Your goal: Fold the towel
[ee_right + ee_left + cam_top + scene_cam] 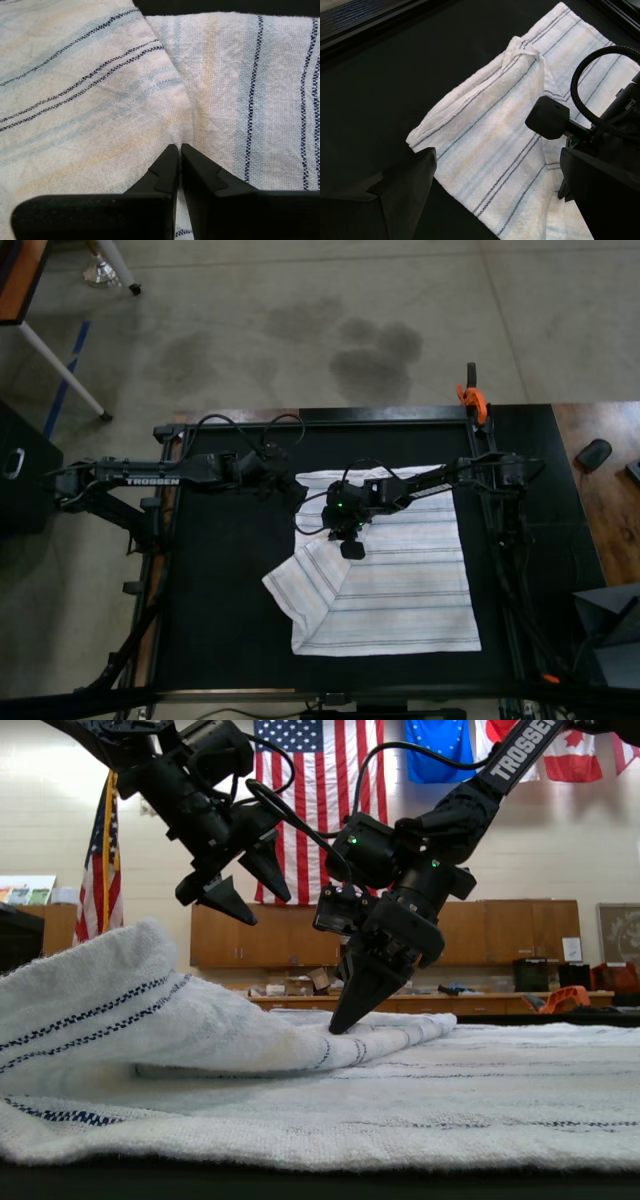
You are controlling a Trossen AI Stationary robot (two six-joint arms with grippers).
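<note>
The towel [400, 590] lies spread on the black table [225, 590], white with thin dark and pale stripes. Its near-left corner in the top view is folded over onto it as a flap [305, 585]. My right gripper [352, 548] points down at the flap's edge, shut on a pinch of the towel [100, 100], and the cloth puckers toward its tips [179, 146]. In the exterior view the right gripper [335, 1023] touches the raised fold of the towel [300, 1100]. My left gripper [283, 485] hangs open above the towel's far-left corner, its fingers [410, 180] wide apart and empty.
An orange clamp [470, 398] grips the table's far edge. A wooden surface [600, 500] to the top view's right carries a dark object [594, 453]. Bare black tabletop runs along the towel's left side. Cables loop over both arms.
</note>
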